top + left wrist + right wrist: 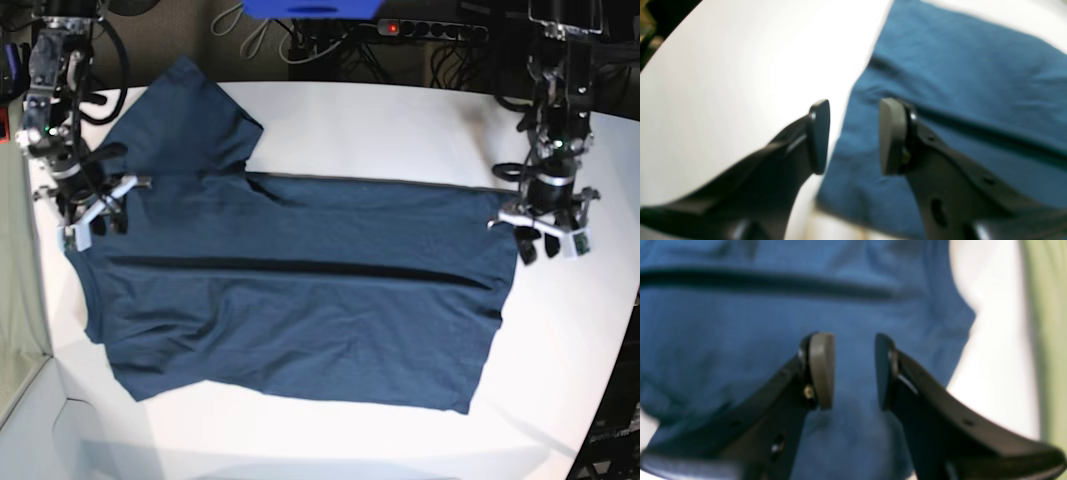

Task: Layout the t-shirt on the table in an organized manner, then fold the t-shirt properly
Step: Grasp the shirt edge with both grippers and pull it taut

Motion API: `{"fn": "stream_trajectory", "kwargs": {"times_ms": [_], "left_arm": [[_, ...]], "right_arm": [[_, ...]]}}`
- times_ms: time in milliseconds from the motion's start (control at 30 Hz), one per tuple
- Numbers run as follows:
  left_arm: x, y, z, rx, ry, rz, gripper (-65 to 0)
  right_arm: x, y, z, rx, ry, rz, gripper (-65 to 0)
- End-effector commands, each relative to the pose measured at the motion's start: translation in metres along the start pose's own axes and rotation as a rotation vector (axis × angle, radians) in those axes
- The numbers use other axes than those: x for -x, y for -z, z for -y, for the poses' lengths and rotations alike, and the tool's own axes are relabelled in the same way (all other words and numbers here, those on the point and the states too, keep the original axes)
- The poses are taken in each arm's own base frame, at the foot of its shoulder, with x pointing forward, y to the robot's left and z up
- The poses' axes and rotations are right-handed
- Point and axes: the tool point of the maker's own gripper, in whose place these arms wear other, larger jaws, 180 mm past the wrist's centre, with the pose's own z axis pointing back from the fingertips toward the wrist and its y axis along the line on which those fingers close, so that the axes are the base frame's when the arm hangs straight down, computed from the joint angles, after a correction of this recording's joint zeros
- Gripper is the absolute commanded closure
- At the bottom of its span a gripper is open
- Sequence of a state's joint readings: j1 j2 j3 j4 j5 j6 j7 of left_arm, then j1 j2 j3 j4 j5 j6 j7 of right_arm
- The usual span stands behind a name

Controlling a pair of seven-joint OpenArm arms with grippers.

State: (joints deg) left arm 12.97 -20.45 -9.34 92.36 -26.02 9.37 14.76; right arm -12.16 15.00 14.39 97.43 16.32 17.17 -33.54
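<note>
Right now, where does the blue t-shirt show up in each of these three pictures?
Left wrist view: the t-shirt fills the right side, beside the open left end effector.
Right wrist view: it fills most of the picture, under the open right end effector.
Base view: it lies spread across the middle of the table.
Shared landmark: the dark fold line across the shirt.

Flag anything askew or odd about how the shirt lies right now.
The t-shirt lies mostly flat on the table, but one sleeve sticks out at an angle beyond the body's straight edge, and a long dark crease runs across the middle.
</note>
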Motion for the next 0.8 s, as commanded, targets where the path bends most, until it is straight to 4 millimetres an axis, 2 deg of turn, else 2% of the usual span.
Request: {"fn": "stream_trajectory", "kwargs": {"times_ms": [0,67,200,300,500,633,767], "left_arm": [[-0.016,-0.002,-0.007,-0.008,0.014,0.053,-23.9],[-0.015,-0.004,-0.015,-0.026,0.011,0.051,-25.9],[-0.008,-0.006,-0.018,-0.035,0.013,0.034,-35.0],[0.008,-0.003,-0.025,-0.052,0.013,-0.008,-39.3],[0.039,0.01,-0.027,-0.089,-0.04,-0.076,-39.4],[0.047,0.012,-0.022,-0.083,-0.052,-0.093,-39.4],[0.043,0.016,-0.016,-0.076,-0.059,-0.084,-39.1]], "right_arm": [[-0.012,-0.004,0.002,0.001,-0.016,0.044,-19.1],[-0.007,-0.004,-0.003,-0.007,-0.002,0.035,-19.0],[0.001,-0.004,-0.011,-0.017,0.025,0.023,-19.0],[0.003,-0.005,-0.012,-0.02,0.028,0.021,-19.0],[0.005,-0.005,-0.012,-0.02,0.028,0.018,-19.0],[0.006,-0.005,-0.012,-0.02,0.028,0.012,-19.0],[0.007,-0.005,-0.012,-0.02,0.029,0.008,-18.9]]}}
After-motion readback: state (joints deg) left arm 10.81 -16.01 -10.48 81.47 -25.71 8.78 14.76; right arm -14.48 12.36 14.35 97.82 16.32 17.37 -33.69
